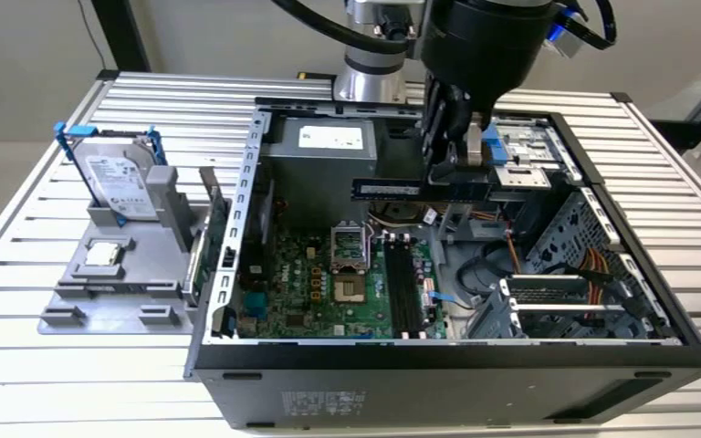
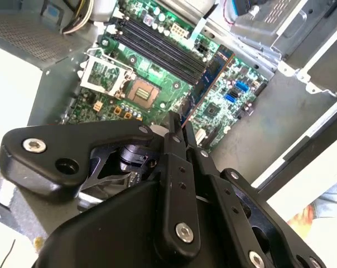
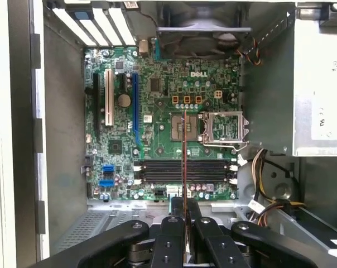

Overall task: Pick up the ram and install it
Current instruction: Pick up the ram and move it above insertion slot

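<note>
My gripper point(image 1: 445, 182) is shut on the ram point(image 1: 386, 189), a thin dark stick held level on its edge above the open computer case point(image 1: 448, 354). The stick juts toward the exterior view's left from the fingers. It hangs well above the motherboard point(image 1: 326, 283) and its black memory slots point(image 1: 404, 292). In the first wrist view the ram point(image 3: 184, 145) appears edge-on as a thin line crossing the memory slots point(image 3: 157, 170), with my gripper point(image 3: 185, 207) clamped on it. The second wrist view shows the ram point(image 2: 210, 78) running out from the gripper point(image 2: 177, 127) over the memory slots point(image 2: 157, 47).
A silver hard drive in a blue frame point(image 1: 120, 178) stands in a grey fixture point(image 1: 101, 301) at the exterior view's left, beside a small square silver chip point(image 1: 107, 254). Inside the case are the open CPU socket point(image 1: 348, 265), the power supply point(image 1: 326, 151), a drive cage point(image 1: 533, 155) and cables point(image 1: 594, 265).
</note>
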Controlling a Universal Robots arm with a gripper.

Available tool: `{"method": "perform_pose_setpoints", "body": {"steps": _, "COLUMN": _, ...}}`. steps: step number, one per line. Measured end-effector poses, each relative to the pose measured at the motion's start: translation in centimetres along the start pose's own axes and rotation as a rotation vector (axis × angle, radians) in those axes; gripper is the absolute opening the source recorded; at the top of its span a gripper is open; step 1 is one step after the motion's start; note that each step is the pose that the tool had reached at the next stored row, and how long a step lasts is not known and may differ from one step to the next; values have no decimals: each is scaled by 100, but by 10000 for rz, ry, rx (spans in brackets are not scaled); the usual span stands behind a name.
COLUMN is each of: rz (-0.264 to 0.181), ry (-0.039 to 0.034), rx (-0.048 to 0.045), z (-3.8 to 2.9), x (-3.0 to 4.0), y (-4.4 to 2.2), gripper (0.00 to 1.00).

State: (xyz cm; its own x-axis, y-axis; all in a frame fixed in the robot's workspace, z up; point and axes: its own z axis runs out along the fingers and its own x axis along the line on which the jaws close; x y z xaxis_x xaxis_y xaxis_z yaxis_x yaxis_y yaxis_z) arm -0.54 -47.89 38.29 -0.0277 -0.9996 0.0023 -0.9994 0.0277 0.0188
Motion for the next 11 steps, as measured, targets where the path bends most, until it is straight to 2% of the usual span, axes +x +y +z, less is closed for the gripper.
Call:
{"method": "perform_pose_setpoints", "body": {"steps": 7, "rz": -2, "ry": 0, "rx": 0, "z": -3, "x": -17, "y": -164, "gripper": 0}}
{"method": "perform_pose_setpoints", "body": {"steps": 11, "rz": -2, "ry": -1, "rx": 0, "z": -4, "x": -19, "y": -237, "gripper": 0}}
